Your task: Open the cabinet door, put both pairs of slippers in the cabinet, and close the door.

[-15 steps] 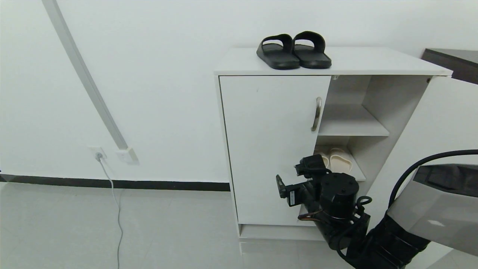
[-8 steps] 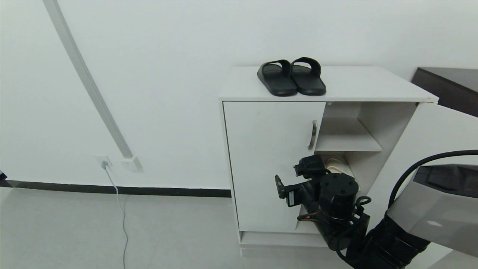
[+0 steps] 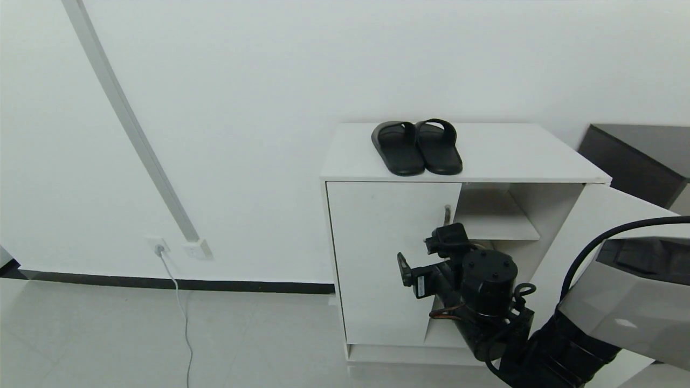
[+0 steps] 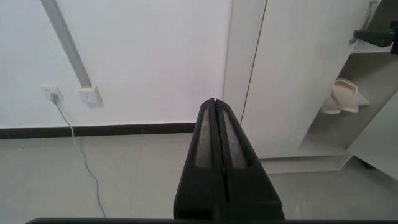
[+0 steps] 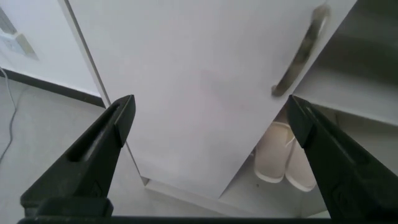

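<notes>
We find the cabinet (image 3: 512, 153) standing against the white wall (image 3: 242, 81), its left door (image 3: 388, 258) shut and its right door (image 3: 585, 231) swung wide open toward the robot's right. The black slippers (image 3: 418, 146) sit side by side on the cabinet top, near its middle and touching each other. The cream slippers (image 5: 286, 155) lie as a pair on the lower shelf (image 4: 323, 140) inside the open half, partly hidden behind the edge of the shut door. The upper shelf (image 3: 496, 221) above them carries nothing that we can make out.

The right end effector (image 5: 211, 106) hangs in front of the shut left door, close to the metal handle (image 5: 301, 50) at that door's inner edge. Its fingers (image 5: 102, 140) stand wide apart and grip nothing; we see no contact with the door or the handle.

The left end effector (image 4: 215, 106) is held low over the floor (image 4: 124, 174), pointed toward the wall and the cabinet's left side. Its fingers are pressed together with nothing between them.

On the wall to the cabinet's left we note a wall socket (image 3: 159, 249) with a cable (image 3: 183, 307) plugged in and trailing down onto the floor, and a pale strip (image 3: 124, 124) running diagonally up the wall. A dark piece of furniture (image 3: 636, 156) stands just beyond the open door.
</notes>
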Controlling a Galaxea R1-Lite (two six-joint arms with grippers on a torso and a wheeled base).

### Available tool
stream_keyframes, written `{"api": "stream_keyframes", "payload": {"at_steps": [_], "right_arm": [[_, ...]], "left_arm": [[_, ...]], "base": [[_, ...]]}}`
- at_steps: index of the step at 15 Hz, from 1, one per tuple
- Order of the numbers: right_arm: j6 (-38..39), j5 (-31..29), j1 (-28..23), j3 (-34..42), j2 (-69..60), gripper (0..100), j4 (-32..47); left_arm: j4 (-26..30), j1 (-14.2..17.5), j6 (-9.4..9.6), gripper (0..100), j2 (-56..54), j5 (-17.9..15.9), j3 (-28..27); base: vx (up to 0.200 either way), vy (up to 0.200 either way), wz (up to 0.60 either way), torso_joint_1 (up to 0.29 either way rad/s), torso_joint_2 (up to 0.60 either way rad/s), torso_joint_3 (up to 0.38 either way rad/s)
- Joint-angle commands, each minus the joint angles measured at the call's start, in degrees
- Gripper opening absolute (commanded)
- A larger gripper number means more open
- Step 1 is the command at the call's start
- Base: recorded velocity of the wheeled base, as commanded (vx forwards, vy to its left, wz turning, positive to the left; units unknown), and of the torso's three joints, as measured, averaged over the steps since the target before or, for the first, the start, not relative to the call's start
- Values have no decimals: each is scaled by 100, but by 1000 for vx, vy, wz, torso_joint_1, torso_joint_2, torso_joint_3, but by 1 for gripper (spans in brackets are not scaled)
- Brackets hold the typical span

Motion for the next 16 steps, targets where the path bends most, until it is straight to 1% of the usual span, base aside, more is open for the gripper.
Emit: {"api": "stream_keyframes", "payload": {"at_steps": [1, 11, 13, 16], "right_arm": [[-4, -4, 2, 3, 8, 100, -4], [-4, 5, 2, 100, -98, 100, -21], [-21, 14, 28, 240, -106, 100, -65], [-232, 58, 37, 249, -106, 100, -241]], "left_arm": [[-1, 2, 0, 0, 6, 0, 1], [-1, 2, 9, 0, 6, -9, 1], [-1, 2, 9, 0, 6, -9, 1], [-1, 2, 17, 0, 6, -9, 1]], "base": [[0, 0, 0, 227, -535, -330], [0, 0, 0, 245, -563, -320], [0, 0, 0, 198, -420, -227], [0, 0, 0, 30, -56, -30]]}}
